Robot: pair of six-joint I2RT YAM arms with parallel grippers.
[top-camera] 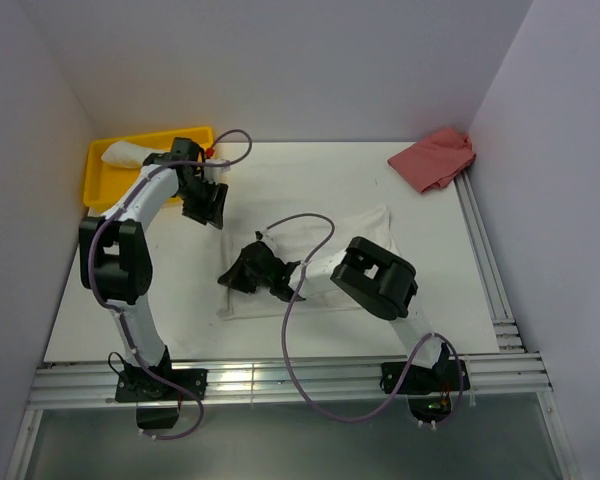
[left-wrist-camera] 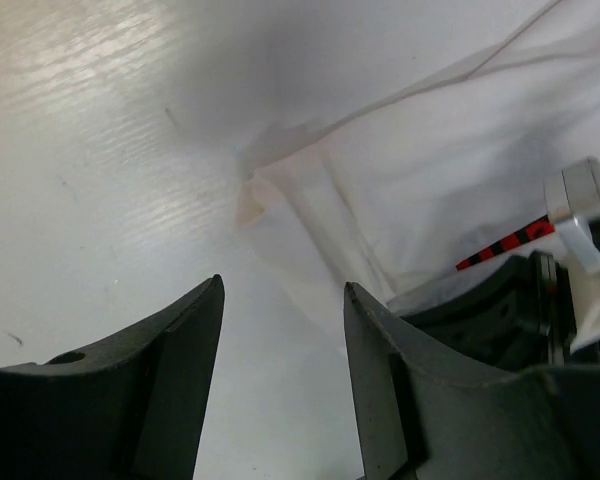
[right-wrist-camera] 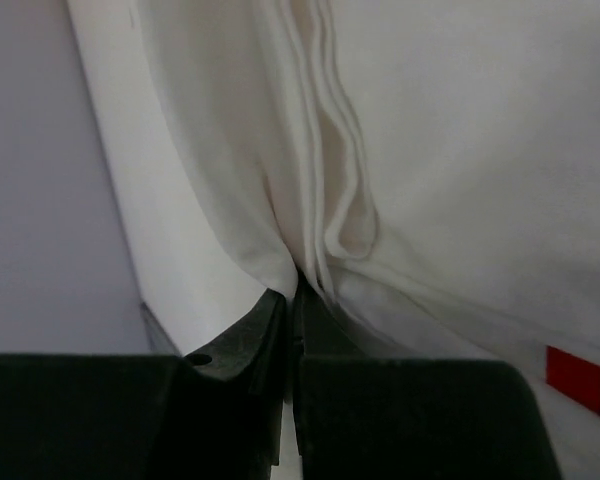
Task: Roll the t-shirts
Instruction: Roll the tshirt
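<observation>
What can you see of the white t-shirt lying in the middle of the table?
The t-shirt looks like soft white cloth, folded into a rough rectangle with several layers showing along its edges. It lies flat and slightly wrinkled on the white table. The right gripper is shut on its left edge, bunching the layers into pleats. The left gripper hangs open near its far-left corner, apart from it.

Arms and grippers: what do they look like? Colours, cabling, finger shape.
Both the left arm and right arm have white links with chunky black joint housings and black bases. A thin purple cable loops loosely along each. The left gripper and right gripper are matte black, each with two broad, curved fingers. I can't read any markings on them.
</observation>
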